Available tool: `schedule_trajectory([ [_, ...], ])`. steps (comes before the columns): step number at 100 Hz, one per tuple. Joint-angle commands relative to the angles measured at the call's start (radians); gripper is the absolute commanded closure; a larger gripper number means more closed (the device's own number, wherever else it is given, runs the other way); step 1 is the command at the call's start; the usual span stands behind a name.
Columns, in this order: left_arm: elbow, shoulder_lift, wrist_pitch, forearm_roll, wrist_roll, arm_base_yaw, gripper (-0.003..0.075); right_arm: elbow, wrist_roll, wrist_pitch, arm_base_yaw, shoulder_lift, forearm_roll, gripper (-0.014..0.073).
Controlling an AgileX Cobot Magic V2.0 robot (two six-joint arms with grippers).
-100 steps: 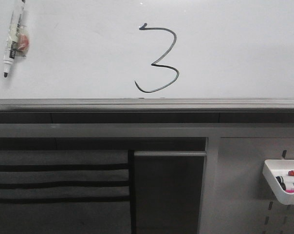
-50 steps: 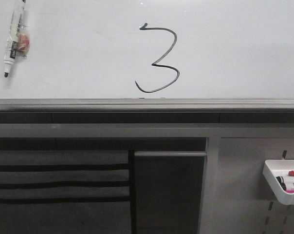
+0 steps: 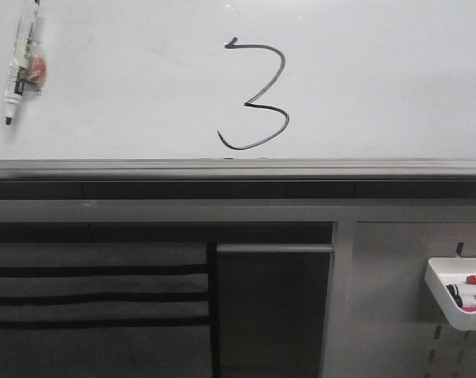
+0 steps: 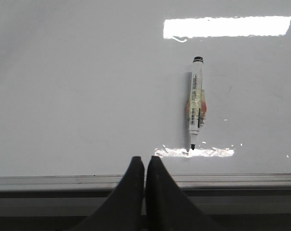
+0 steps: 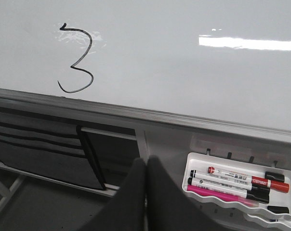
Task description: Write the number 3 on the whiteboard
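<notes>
Near the top centre of the front view, the number 3 (image 3: 256,96) is drawn in thin black line on the whiteboard (image 3: 380,79), with a small tick at its upper left start and a hooked tail at the lower left. It stands just above the dark grey ledge (image 3: 238,169) along the board's lower edge. At the upper left of this frame a marker (image 3: 21,67) sits on the board, tip down, well apart from the digit. At the lower right a white tray (image 3: 459,303) holds markers — red, black and pink ones in the right wrist view.

The left gripper (image 4: 145,166) has its fingers pressed together, holding nothing. The right gripper (image 5: 146,168) is closed and empty too.
</notes>
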Motion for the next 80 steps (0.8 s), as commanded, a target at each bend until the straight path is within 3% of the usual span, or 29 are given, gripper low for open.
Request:
schedule_trajectory([
  [1,0.003,-0.033,-0.086,0.000,-0.010,0.001,0.0738,-0.023,-0.003,-0.077,-0.008,0.010,-0.026,0.0668],
  [80,0.003,-0.033,-0.086,0.000,-0.010,0.001,0.0738,-0.013,-0.003,-0.087,-0.008,-0.004,-0.026,0.0668],
])
